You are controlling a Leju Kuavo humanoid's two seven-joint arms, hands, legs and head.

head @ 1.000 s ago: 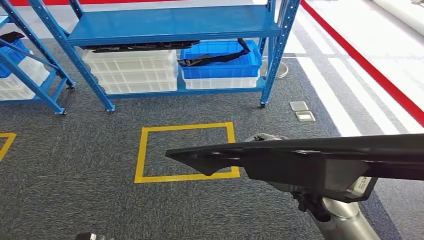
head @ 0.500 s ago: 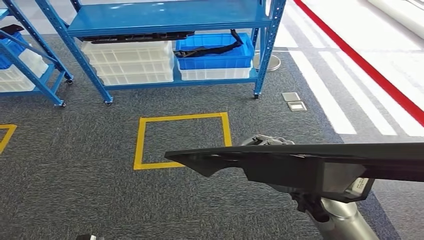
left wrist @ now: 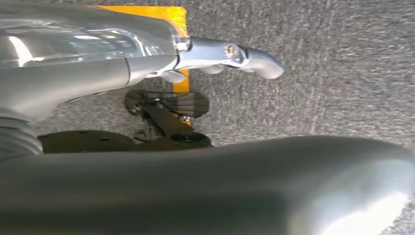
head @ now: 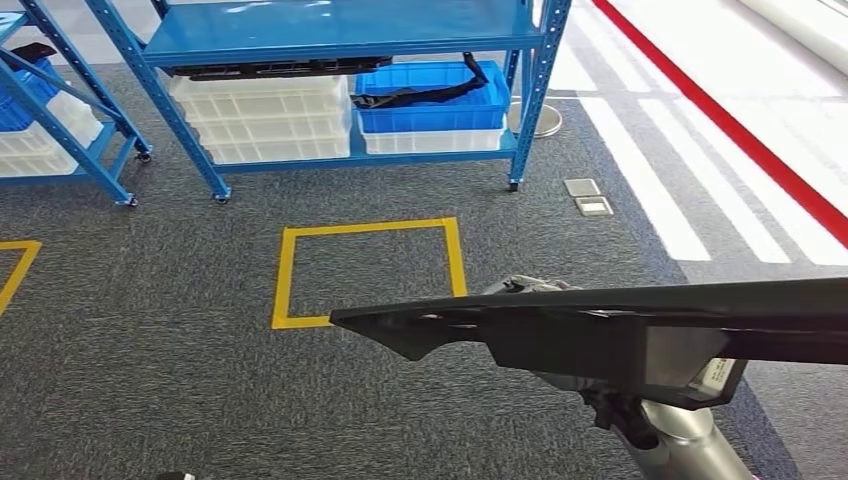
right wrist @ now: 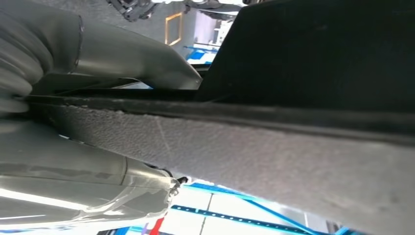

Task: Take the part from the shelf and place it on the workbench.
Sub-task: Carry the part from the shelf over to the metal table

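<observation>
The part (head: 620, 335), a long black plastic piece, lies crosswise in front of us above the grey carpet (head: 150, 340), carried by our right hand (head: 530, 285), whose fingers grip its edge; in the right wrist view the thumb (right wrist: 132, 54) presses against the part's dark face. Our left hand (left wrist: 215, 56) hangs over the carpet holding nothing, its fingers apart. Ahead stands the blue shelf (head: 340, 30), well apart from the part, with white bins (head: 265, 120) and a blue bin (head: 435, 100) on its lower level. A yellow taped square (head: 365, 270) marks the carpet between the shelf and us.
</observation>
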